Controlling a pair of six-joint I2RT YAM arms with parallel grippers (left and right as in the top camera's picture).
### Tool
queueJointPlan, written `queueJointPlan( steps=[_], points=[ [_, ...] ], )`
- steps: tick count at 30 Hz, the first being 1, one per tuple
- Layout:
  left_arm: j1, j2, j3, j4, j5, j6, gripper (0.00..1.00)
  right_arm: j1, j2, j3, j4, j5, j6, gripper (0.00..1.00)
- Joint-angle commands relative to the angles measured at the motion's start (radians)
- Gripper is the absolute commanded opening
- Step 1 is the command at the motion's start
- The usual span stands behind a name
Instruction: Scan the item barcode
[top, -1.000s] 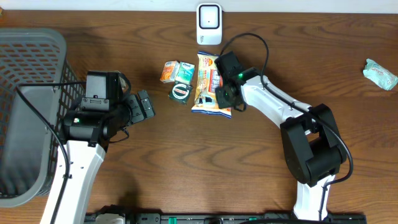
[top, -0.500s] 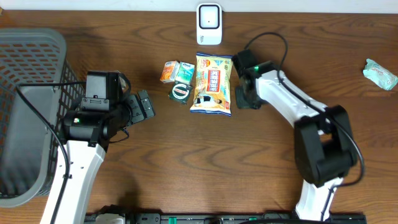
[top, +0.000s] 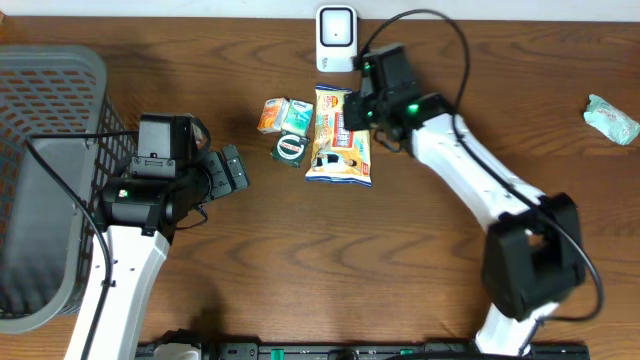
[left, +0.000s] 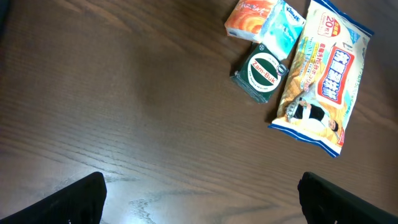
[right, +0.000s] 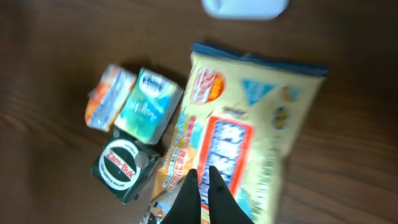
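Toward the far middle of the table, a yellow snack bag is seen lying flat, printed face up, its long side running from far to near. Beyond its far end a white scanner is stood at the table's far edge, apart from the bag. To the left of the bag three small items are grouped. An orange tissue pack and a teal tissue pack are laid side by side, touching. Nearer, a dark green Zam-Buk box is set just beside the bag's left edge. The right end effector is held over the far right part of the bag. In the right wrist view its fingers are clenched together with nothing between them and pointed at the bag's face; whether the bag is touched cannot be told. The left end effector is held well to the left of the group, its jaws released wide with nothing within them. A grey basket is placed at the table's left edge, and a crumpled pale green wrapper is seen at the far right.
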Motion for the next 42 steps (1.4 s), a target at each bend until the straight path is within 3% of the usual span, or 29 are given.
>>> queueJointPlan(
  steps=[1,11,22,29,32,35,36,42],
  points=[
    [0.006,0.002,0.009,-0.002,-0.013,0.003,0.98,0.033,0.099,-0.003,0.013,-0.024,0.007,0.01],
    [0.006,0.002,0.009,-0.002,-0.013,0.003,0.98,0.026,0.199,-0.003,-0.113,0.023,0.007,0.01],
    [0.006,0.002,0.009,-0.002,-0.013,0.003,0.98,-0.046,0.12,-0.003,-0.418,0.402,0.007,0.01],
    [0.006,0.002,0.009,-0.003,-0.013,0.003,0.98,-0.039,0.048,-0.003,-0.415,0.32,-0.081,0.01],
    [0.006,0.002,0.009,-0.002,-0.013,0.003,0.98,-0.013,0.024,-0.003,-0.382,0.291,-0.155,0.13],
    [0.006,0.002,0.009,-0.002,-0.013,0.003,0.98,0.023,0.022,-0.003,-0.353,0.289,-0.221,0.57],
    [0.006,0.002,0.009,-0.002,-0.013,0.003,0.98,0.035,0.024,-0.003,-0.35,0.289,-0.241,0.67],
    [0.006,0.002,0.009,-0.002,-0.013,0.003,0.97,0.086,0.049,-0.004,-0.351,0.336,-0.289,0.77]
  ],
)
